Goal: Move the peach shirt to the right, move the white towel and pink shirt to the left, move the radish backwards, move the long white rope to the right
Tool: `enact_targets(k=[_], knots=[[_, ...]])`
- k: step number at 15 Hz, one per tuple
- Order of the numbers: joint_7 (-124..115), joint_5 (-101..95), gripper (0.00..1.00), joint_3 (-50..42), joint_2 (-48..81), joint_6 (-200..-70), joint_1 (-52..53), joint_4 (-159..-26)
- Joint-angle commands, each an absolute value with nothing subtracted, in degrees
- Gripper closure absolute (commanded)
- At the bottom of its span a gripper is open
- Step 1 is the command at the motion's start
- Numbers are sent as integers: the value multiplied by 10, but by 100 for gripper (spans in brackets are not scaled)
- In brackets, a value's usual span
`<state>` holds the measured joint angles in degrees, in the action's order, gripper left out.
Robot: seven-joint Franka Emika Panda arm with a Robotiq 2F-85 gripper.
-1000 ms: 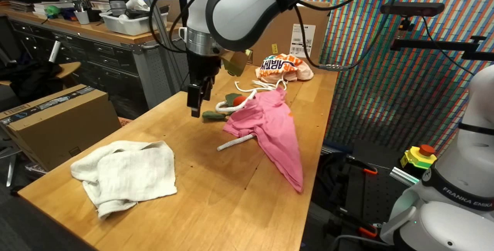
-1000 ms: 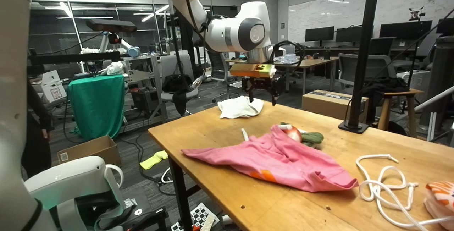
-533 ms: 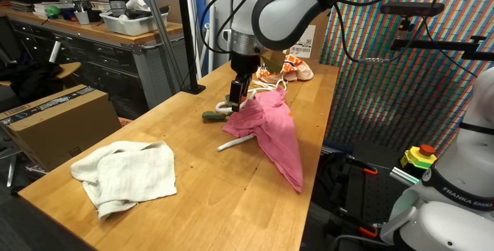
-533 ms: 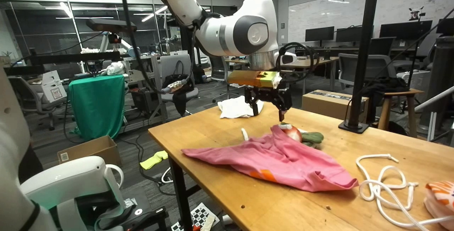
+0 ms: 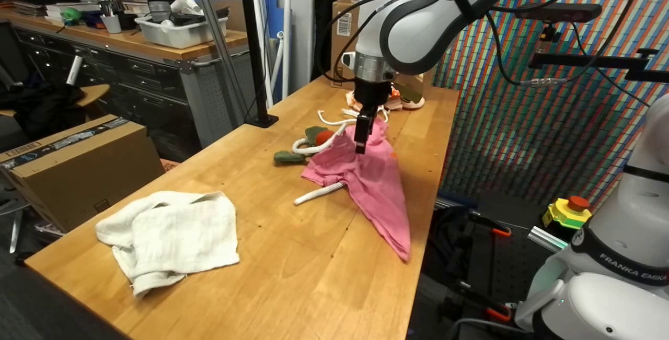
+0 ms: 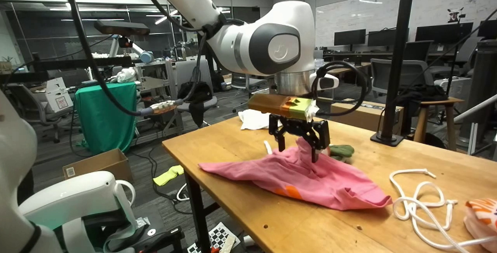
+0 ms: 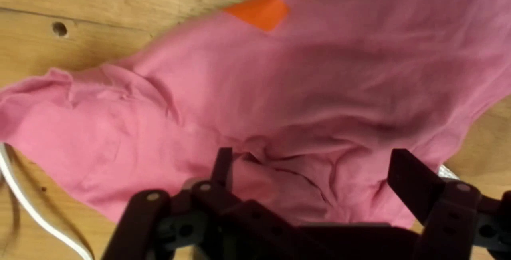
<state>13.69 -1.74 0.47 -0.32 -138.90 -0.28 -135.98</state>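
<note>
The pink shirt (image 5: 380, 194) lies crumpled mid-table, seen also in an exterior view (image 6: 287, 179) and the wrist view (image 7: 327, 76). My gripper (image 7: 313, 160) is open and empty above its raised folds, fingers apart; contact cannot be told. The white towel (image 5: 177, 235) lies near the table's end. The red radish (image 5: 323, 137) with green leaves (image 6: 341, 151) sits against the shirt. A thick white rope (image 5: 320, 192) runs under the shirt and loops by the radish. The peach shirt (image 6: 481, 222) lies bunched at the far end, partly behind my gripper in an exterior view.
A thin white cord (image 6: 419, 206) lies in loops between the pink and peach shirts. A black post (image 6: 396, 70) stands at the edge of the wooden table (image 5: 282, 256). A cardboard box (image 5: 342, 32) stands behind the table's far end.
My gripper has moved from beyond the radish to over the pink shirt and has come lower. It stays open. The cloths, radish and rope have not moved.
</note>
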Motion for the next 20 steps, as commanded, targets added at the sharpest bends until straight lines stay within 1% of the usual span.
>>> enact_targets(k=[1,5,15,20], knots=[[161,5,0,-4,-51,-1395,-6,-1408],[158,19,0,-9,-60,-1404,-4,-1436],[213,51,0,-9,-38,-1418,-1,-1459],[352,108,0,-9,-31,-1414,7,-1463]])
